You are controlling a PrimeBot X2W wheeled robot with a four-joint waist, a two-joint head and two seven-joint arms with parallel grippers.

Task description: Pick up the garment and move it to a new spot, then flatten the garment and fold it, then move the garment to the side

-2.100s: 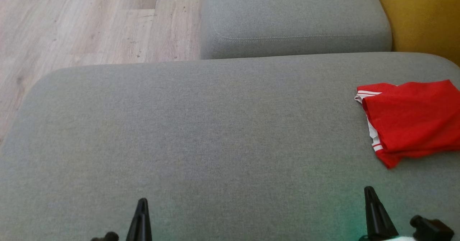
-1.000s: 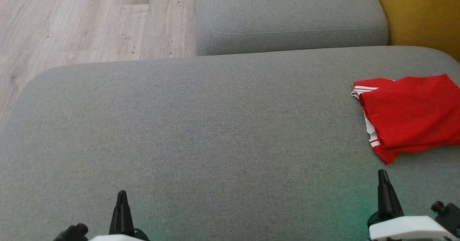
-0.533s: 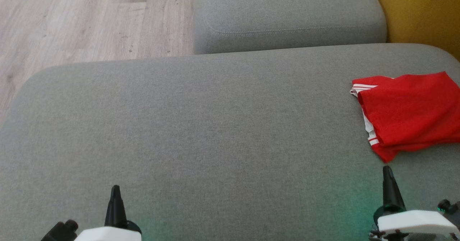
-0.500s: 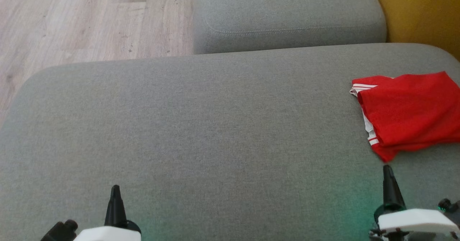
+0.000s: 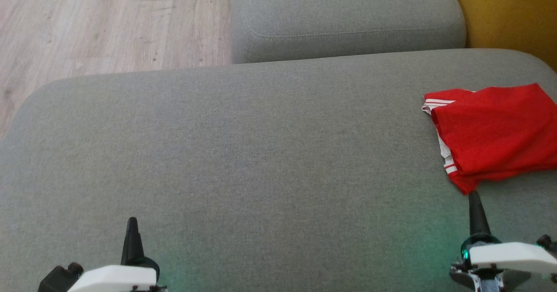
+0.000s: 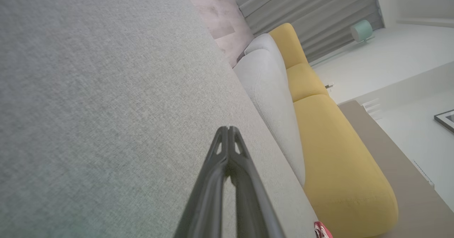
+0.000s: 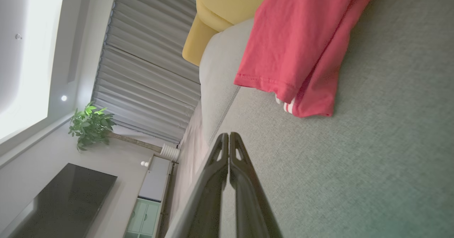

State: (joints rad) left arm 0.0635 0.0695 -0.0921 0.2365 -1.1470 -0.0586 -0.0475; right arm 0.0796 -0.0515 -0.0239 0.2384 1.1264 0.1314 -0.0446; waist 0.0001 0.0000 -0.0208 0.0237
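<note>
Both tools have crept forward, and the right tool [image 5: 474, 201] now points close under the garment's near corner. The broad grey woven sofa seat [image 5: 261, 152] carries the folded red fabric garment with white striped trim [image 5: 496, 135] at its right edge, just beyond that tip. The left tool [image 5: 130, 226] lies well apart. Both tools are pinched together, empty.

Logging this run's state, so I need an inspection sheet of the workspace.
Surface: grey fabric cushion.
Job's things: red garment with white stripes, folded, lying at the cushion's right side.
Clutter: nothing seen.
Grippers: left gripper shut, holding nothing, over bare cushion; right gripper shut, holding nothing, tip near the garment's corner, apart from it.
Cables: nothing seen.
Surroundings: wooden floor, second grey cushion, yellow cushion, potted plant.
</note>
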